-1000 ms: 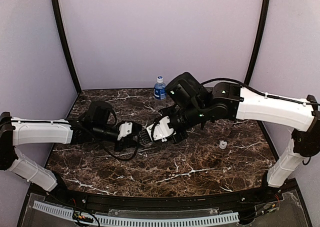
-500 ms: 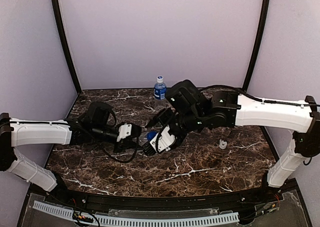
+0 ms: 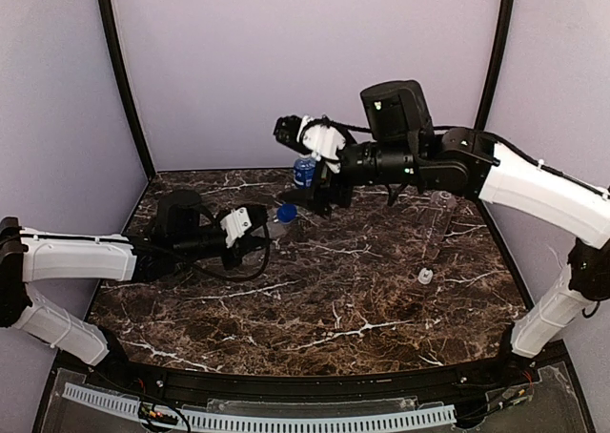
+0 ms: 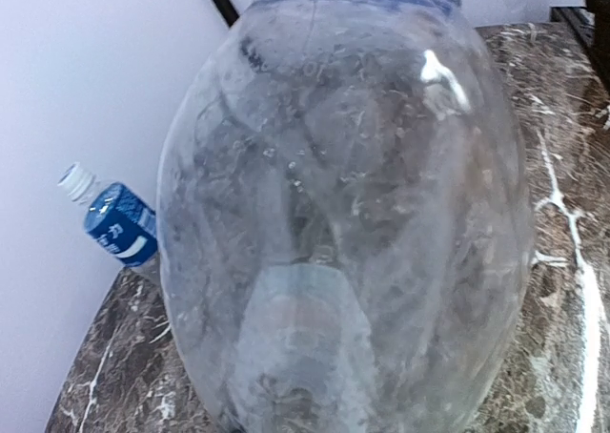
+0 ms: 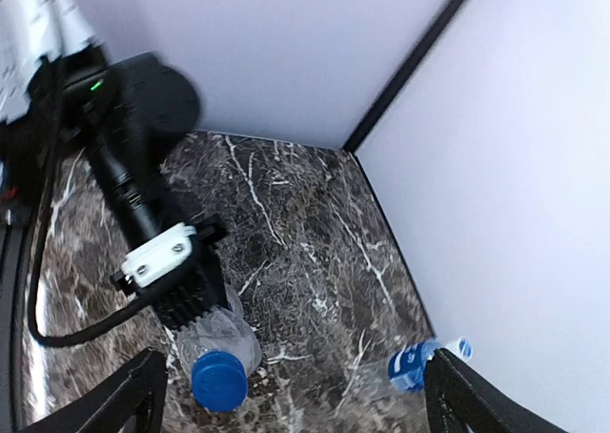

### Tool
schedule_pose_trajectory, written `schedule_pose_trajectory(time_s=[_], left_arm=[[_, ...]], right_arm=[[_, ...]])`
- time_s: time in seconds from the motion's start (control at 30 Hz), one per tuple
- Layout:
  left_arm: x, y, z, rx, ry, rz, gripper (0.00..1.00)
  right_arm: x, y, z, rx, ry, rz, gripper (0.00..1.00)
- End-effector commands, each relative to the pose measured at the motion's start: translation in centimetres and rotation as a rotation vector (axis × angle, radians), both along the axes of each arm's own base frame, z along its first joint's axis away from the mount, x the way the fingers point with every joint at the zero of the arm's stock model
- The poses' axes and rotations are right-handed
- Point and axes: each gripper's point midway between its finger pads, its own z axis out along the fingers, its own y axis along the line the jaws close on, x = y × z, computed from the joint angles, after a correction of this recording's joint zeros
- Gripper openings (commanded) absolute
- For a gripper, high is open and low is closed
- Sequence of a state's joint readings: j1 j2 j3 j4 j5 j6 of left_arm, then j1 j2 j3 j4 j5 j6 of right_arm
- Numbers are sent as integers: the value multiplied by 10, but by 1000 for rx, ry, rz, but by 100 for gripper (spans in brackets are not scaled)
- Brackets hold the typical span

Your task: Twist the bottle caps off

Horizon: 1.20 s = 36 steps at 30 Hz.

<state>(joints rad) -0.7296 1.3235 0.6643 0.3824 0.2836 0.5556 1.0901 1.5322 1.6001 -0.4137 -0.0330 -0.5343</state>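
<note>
Left gripper (image 5: 195,309) pinches a clear bottle (image 4: 343,214) with a blue cap (image 5: 218,380); right gripper (image 5: 305,400) spreads its fingers wide. Only the top view shows a loose white cap (image 3: 425,276).

We see a bench (image 3: 381,299) topped in dark brown marble pattern with white veins. Behind it rises a plain, pale lilac back wall (image 3: 305,61), with matching side walls (image 3: 48,118) to left and right. Thin black posts (image 3: 119,71) curve up from the back corners. A white perforated strip (image 3: 286,422) runs along the near edge. The light is soft and even.
</note>
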Motion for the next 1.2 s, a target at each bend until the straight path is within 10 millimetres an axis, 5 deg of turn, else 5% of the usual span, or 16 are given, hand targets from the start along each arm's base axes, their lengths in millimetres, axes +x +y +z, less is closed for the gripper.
schedule_pose_trajectory(time_s=[0.0,0.17,0.3,0.47,0.63,1.0,1.17], left_arm=[[32,15,28,-84,-73,211,16],[35,16,28,-76,-81,226,17],[34,16,26,-77,-74,221,17],[33,14,25,-76,-70,211,17],[33,14,25,-76,-70,208,17],[28,11,19,-64,-51,179,18],[-3,-2,2,-11,-5,-15,17]], right_arm=[[36,-10,-2,165,507,-207,88],[53,-14,-10,210,786,-331,78],[44,-3,-16,170,816,-309,78],[47,7,-48,60,790,-380,74],[46,19,-58,4,761,-389,61],[45,25,-59,-27,668,-352,2],[9,25,-89,-237,397,-112,0]])
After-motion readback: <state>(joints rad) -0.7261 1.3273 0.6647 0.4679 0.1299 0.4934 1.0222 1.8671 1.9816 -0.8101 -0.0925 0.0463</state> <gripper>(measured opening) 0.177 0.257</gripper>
